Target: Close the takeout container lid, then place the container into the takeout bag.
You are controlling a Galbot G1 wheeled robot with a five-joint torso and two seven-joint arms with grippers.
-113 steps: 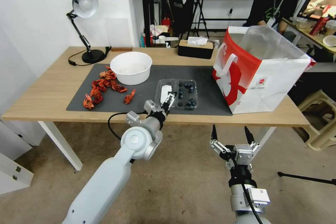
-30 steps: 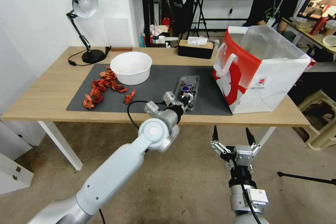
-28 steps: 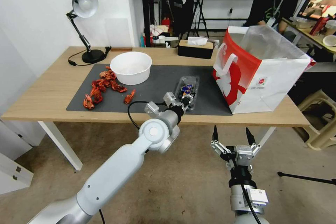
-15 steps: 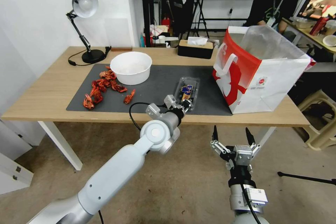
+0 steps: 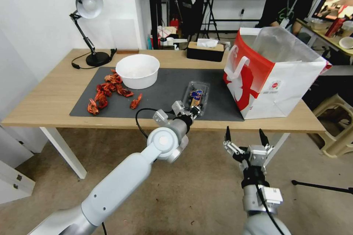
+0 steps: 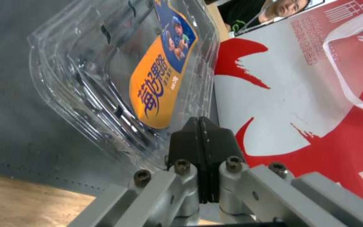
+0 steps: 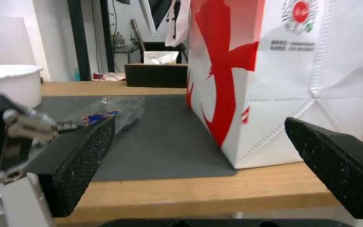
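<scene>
Takeout container: lies closed on the grey mat, beside the takeout bag.
Lid: orange-and-blue label with Chinese characters.
Left gripper: fingers pressed together at the container's near edge.
Right gripper: fingers spread, below the table edge.

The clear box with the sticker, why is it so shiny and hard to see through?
Left wrist view: the lid catches streaky white glare, so the takeout container looks cloudy. Right wrist view: the right gripper's fingers look blurry up close.
</scene>
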